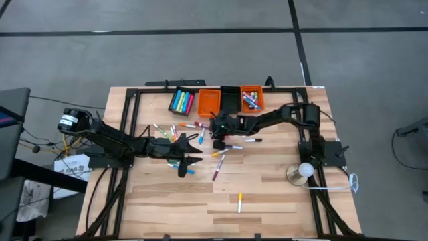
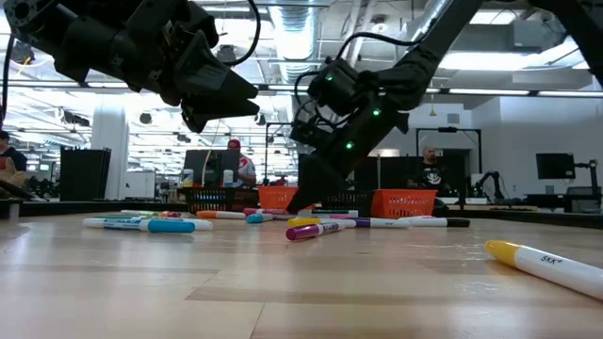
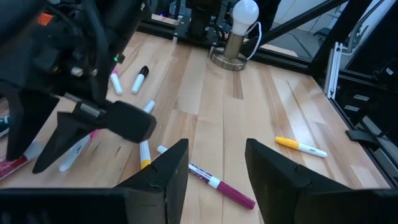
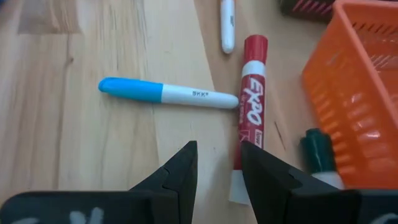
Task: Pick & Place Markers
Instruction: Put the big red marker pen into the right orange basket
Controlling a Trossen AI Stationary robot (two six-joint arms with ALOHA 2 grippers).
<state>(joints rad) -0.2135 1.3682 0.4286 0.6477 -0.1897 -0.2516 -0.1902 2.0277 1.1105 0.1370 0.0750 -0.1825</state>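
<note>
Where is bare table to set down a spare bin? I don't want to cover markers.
The free patch is the table's near half: bare wood around one lone yellow marker, bordered on the right by the lamp. It is crowded between the bins and the middle, where scattered markers lie under the left claw and right claw.

My left gripper (image 1: 190,151) and right gripper (image 1: 217,134) hang close together over the table's middle, hemmed in by scattered markers (image 1: 221,155). Far off, the bins (image 1: 209,102) wall the back edge. Bare wood lies near, save one yellow marker (image 1: 240,201); a lamp (image 1: 302,172) blocks the right.
</note>
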